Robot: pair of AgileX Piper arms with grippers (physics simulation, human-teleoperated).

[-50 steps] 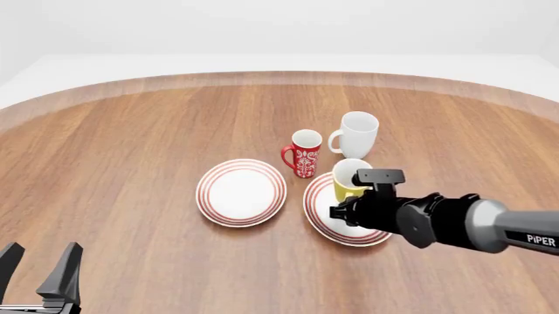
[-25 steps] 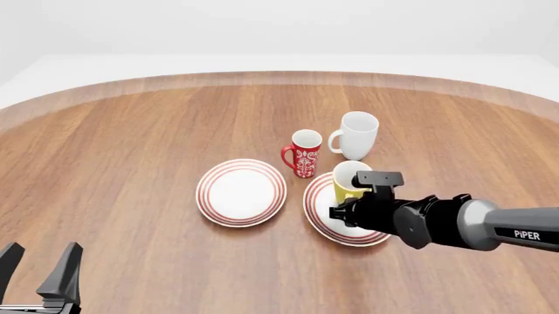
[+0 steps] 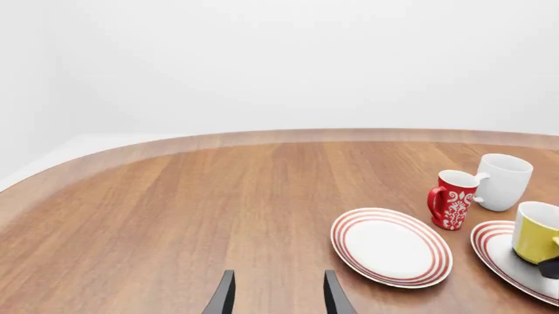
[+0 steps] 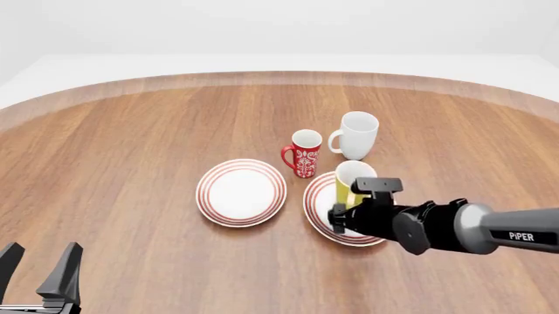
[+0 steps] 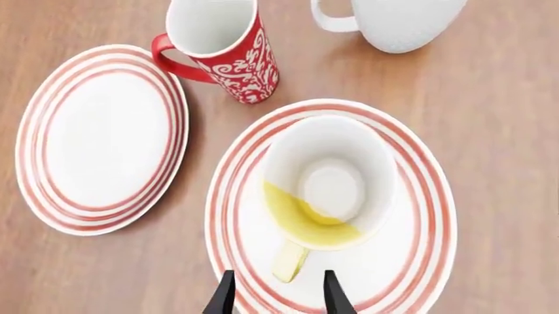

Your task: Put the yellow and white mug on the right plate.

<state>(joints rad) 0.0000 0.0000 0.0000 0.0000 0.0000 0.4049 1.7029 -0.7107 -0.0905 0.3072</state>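
The yellow and white mug [image 4: 349, 184] stands upright on the right plate [image 4: 311, 203], a white plate with red rings. In the right wrist view I look down into the mug [image 5: 328, 183], with its yellow handle [image 5: 290, 261] pointing at my fingers. My right gripper [image 5: 277, 297] is open, and its fingertips sit just short of the handle, over the plate's rim [image 5: 419, 196]. In the front view the right gripper [image 4: 342, 209] is at the mug's near side. My left gripper [image 4: 36, 268] is open and empty at the near left edge. It also shows in the left wrist view [image 3: 277, 297].
The left plate [image 4: 241, 192] lies beside the right one. A red mug with white pattern [image 4: 305, 154] and a larger white mug [image 4: 358, 134] stand just behind the plates, close to the yellow mug. The table's curved far edge [image 4: 279, 77] runs across the back.
My right arm has drawn back a little toward the near side and lower. The yellow mug stays on the right plate. The left arm has not moved.
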